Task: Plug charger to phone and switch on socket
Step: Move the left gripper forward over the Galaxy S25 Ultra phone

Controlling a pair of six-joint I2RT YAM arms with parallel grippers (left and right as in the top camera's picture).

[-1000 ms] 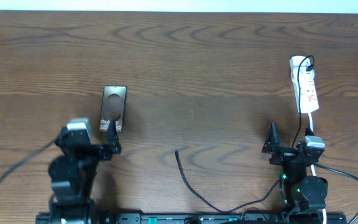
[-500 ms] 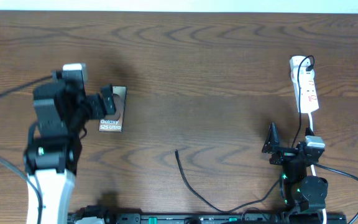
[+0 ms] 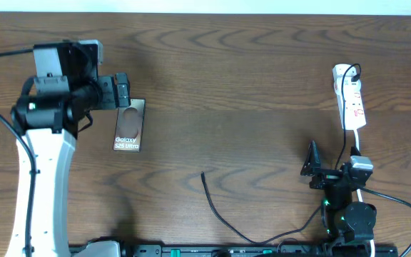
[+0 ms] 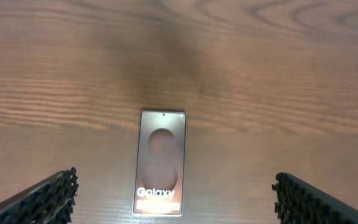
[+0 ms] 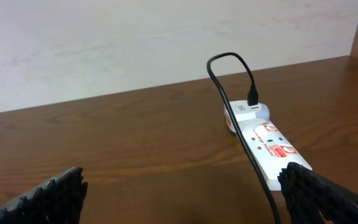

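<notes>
Up and away from the near edge the left arm has swung over the last second, so that the left gripper [image 3: 125, 91] now hangs over the far end of the phone [image 3: 129, 125], where a moment ago it sat low by the phone's near end. Its fingers are spread wide and hold nothing; from its own camera the phone lies flat on the table [image 3: 248, 86] below, lettering toward the arm, framed between the two finger tips and touched by neither. The phone itself has not shifted. Over on the other side the right gripper [image 5: 182, 183] has stayed where it was near the front edge, jaws likewise wide apart and empty, pointed at the socket [image 3: 351, 96], which lies well ahead of it toward the far right of the table. A thin black cable arches up and plugs into the socket's far end. The charger [image 3: 220, 210] trails across the wood near the front middle, its free tip lying loose, well apart from the phone and from both grippers
</notes>
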